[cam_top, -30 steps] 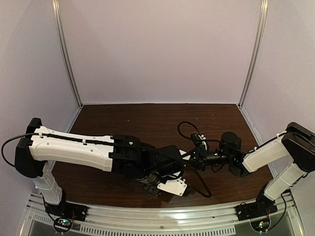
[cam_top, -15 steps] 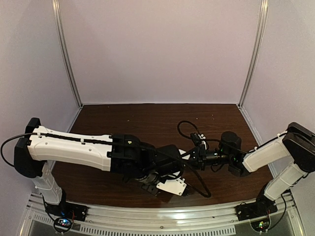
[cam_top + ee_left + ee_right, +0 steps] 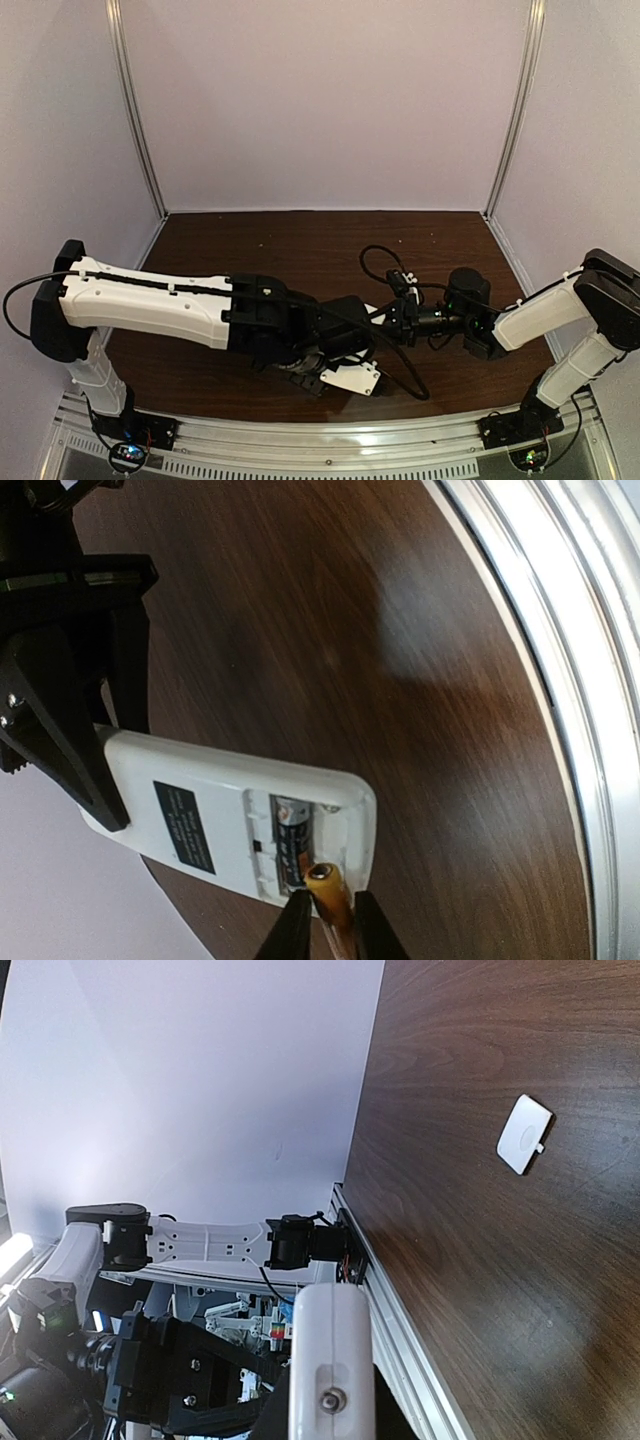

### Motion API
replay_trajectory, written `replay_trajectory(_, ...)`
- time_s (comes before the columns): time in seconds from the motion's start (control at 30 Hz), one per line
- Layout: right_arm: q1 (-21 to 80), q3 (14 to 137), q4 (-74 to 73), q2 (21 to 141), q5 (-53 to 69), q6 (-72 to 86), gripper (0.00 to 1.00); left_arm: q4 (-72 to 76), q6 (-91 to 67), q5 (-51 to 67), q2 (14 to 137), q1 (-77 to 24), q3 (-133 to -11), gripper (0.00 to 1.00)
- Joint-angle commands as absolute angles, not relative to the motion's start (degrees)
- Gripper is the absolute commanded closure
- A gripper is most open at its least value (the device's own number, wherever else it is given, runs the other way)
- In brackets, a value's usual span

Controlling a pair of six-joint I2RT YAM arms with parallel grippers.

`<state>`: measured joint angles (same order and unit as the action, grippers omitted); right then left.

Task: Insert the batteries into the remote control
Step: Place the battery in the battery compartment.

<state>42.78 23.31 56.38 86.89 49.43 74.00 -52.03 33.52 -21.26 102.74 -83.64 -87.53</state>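
The white remote control (image 3: pixel 200 795) lies back-up above the table, its battery recess open. A dark battery (image 3: pixel 290 825) sits in the recess. My left gripper (image 3: pixel 330 908) is shut on the orange battery (image 3: pixel 332 895), whose tip is at the recess's empty slot. My right gripper (image 3: pixel 75 730) is shut on the remote's other end. In the right wrist view the remote (image 3: pixel 330 1360) shows end-on between the jaws. In the top view the two grippers meet at table centre, the left gripper (image 3: pixel 355 338) beside the right gripper (image 3: pixel 392 318).
The small white square cover piece (image 3: pixel 523 1134) lies on the dark wooden table (image 3: pixel 400 630). A metal rail (image 3: pixel 560 630) runs along the table's near edge, close to the remote. Black cables loop beside the right wrist (image 3: pixel 385 262).
The left wrist has shifted slightly toward the remote, carrying the orange battery. The right arm holds still.
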Motion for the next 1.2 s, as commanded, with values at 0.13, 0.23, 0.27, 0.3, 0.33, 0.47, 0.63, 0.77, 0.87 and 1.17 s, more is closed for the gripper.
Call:
replay_trajectory(0.13, 43.6, 23.8, 62.4, 87.8, 49.0, 76.2, 1.0, -49.5, 34.0, -21.9, 103.9, -83.7, -87.4, 0.88)
replay_trajectory(0.23, 43.8, 24.0, 62.6, 88.0, 49.1, 76.3, 1.0, -49.6, 34.1, -21.6, 104.0, -83.6, -87.7, 0.92)
replay_trajectory(0.27, 43.9, 24.1, 62.6, 88.1, 49.1, 76.3, 1.0, -49.7, 34.1, -21.6, 104.1, -83.6, -87.8, 0.93)
replay_trajectory(0.3, 44.0, 24.1, 62.6, 88.2, 49.0, 76.4, 1.0, -49.6, 34.2, -21.6, 104.2, -83.7, -87.8, 0.94)
replay_trajectory(0.33, 44.1, 24.2, 62.7, 88.3, 49.0, 76.3, 1.0, -49.6, 34.2, -21.4, 104.3, -83.6, -87.9, 0.94)
replay_trajectory(0.47, 44.2, 24.2, 63.0, 88.3, 49.0, 76.5, 1.0, -49.7, 34.1, -21.0, 104.7, -83.7, -88.5, 0.95)
replay_trajectory(0.63, 44.2, 24.5, 63.1, 88.4, 49.0, 76.5, 1.0, -49.7, 34.0, -19.8, 105.1, -83.6, -89.8, 0.94)
replay_trajectory(0.77, 44.2, 24.6, 63.4, 88.7, 49.0, 76.7, 1.0, -49.6, 34.0, -19.3, 105.3, -83.6, -90.2, 0.93)
replay_trajectory(0.87, 44.2, 24.6, 64.1, 88.9, 49.0, 77.0, 1.0, -49.7, 34.1, -18.9, 105.4, -83.6, -90.0, 0.9)
replay_trajectory(1.17, 44.2, 24.3, 64.4, 88.9, 49.2, 77.0, 1.0, -49.9, 33.9, -20.4, 104.5, -83.7, -88.4, 0.75)
